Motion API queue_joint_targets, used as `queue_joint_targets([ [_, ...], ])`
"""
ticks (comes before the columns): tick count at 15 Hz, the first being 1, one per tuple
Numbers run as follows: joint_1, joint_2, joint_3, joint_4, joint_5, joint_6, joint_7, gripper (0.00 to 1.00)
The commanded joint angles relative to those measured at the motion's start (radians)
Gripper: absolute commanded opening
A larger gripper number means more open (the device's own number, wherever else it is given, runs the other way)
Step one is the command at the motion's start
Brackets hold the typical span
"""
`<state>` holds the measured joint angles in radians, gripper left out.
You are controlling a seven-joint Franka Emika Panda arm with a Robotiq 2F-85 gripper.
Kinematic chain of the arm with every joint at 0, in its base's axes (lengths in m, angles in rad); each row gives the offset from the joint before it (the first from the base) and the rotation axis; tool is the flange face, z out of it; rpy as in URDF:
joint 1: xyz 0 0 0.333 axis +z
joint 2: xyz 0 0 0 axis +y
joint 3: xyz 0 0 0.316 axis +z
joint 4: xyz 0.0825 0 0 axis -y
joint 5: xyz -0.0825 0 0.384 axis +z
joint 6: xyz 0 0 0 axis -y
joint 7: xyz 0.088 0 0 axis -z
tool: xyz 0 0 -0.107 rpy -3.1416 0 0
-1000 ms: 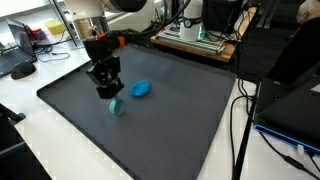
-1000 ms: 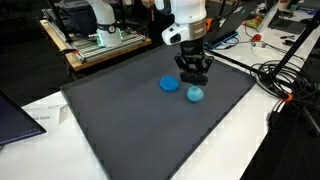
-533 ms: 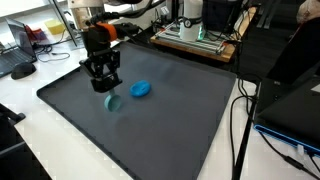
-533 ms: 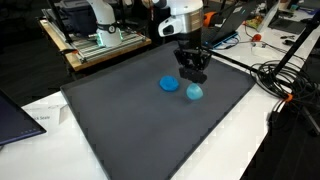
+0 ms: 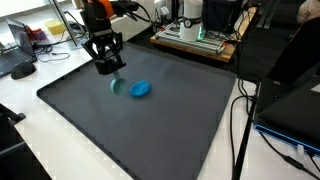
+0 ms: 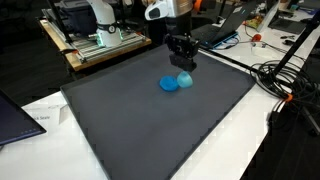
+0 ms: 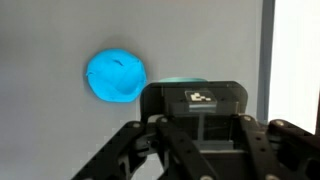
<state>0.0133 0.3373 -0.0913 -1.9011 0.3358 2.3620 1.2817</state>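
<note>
Gripper (image 5: 109, 71) jaws, as we saw them, were drawn in on the pale teal piece (image 5: 117, 87), which hung at the fingertips over the dark mat (image 5: 150, 130), near the blue lump (image 5: 141, 89). In the wrist view we found the gripper body hiding most of the teal piece.

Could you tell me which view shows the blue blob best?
The wrist view: the blue blob is large and unobstructed there. In both exterior views it is only a small patch on the dark mat.
</note>
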Motion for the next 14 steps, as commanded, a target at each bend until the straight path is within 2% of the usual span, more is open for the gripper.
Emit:
queue_joint_targets([
  [1, -0.020, -0.095, 0.002, -0.072, -0.001, -0.065, 0.008, 0.22],
  [5, -0.017, -0.135, -0.001, -0.098, -0.045, -0.133, 0.026, 0.22],
  [14, 0.002, -0.168, 0.012, -0.166, -0.161, -0.121, -0.012, 0.22],
])
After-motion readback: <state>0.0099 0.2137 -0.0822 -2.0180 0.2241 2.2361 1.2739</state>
